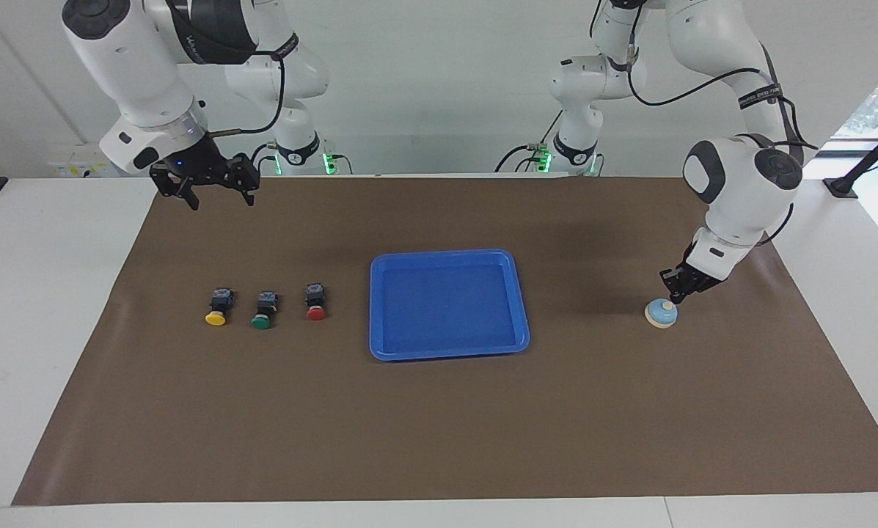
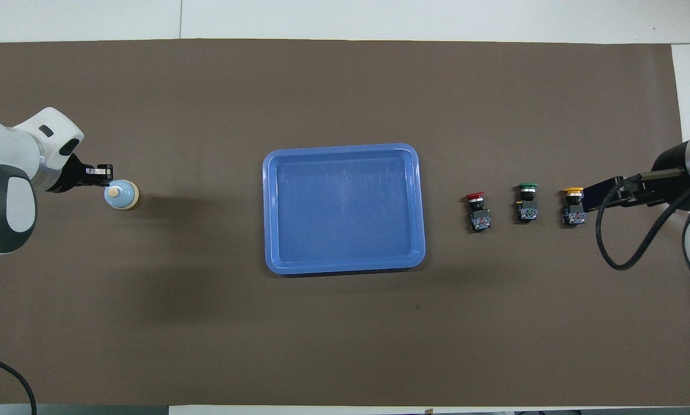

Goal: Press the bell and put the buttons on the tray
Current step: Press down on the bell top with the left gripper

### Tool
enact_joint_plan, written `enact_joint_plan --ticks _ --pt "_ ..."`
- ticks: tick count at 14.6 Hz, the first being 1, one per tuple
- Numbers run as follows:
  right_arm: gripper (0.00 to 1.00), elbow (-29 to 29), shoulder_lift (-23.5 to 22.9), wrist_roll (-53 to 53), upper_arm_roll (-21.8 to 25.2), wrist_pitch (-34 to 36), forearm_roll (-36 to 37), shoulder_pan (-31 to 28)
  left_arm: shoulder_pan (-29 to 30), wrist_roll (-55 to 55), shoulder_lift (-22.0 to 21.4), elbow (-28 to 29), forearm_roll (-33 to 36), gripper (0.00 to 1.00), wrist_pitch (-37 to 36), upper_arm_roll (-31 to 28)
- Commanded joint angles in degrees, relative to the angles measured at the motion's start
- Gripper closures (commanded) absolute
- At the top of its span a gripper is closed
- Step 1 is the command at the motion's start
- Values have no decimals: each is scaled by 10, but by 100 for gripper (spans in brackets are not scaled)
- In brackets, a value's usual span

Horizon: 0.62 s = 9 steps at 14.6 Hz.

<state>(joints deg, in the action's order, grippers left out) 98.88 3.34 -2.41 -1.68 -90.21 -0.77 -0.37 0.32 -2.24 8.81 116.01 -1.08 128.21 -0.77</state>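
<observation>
On your tabletop (image 1: pixel 57 308), starting at the right arm's end, the right gripper (image 1: pixel 215 192) hangs in the air over the brown mat (image 1: pixel 439 425), its fingers spread wide and holding nothing; the arm waits. Next you find the three buttons lying in a row on the mat, apart from one another: the yellow button (image 1: pixel 218 306) closest to that end, then the green button (image 1: pixel 264 309), then the red button (image 1: pixel 315 301), all with caps pointing away from the robots. Beside the red one, toward the middle, sits the tray (image 1: pixel 380 345), flat on the mat with nothing in it. Well apart from it, toward the left arm's end, stands the bell (image 1: pixel 661 313), upright; the left gripper (image 1: pixel 675 292) is down at it, tips right at the knob; whether they press it you cannot tell, but its fingers are closed.
</observation>
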Motion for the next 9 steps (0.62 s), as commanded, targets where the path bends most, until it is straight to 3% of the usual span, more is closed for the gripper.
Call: enact_joint_plan --ticks 1,9 --pt "0 -2 2 -8 -4 8 2 -9 7 -5 1 26 10 100 34 2" --pt "0 -2 2 -9 -4 8 2 -9 14 -3 2 84 10 100 92 2"
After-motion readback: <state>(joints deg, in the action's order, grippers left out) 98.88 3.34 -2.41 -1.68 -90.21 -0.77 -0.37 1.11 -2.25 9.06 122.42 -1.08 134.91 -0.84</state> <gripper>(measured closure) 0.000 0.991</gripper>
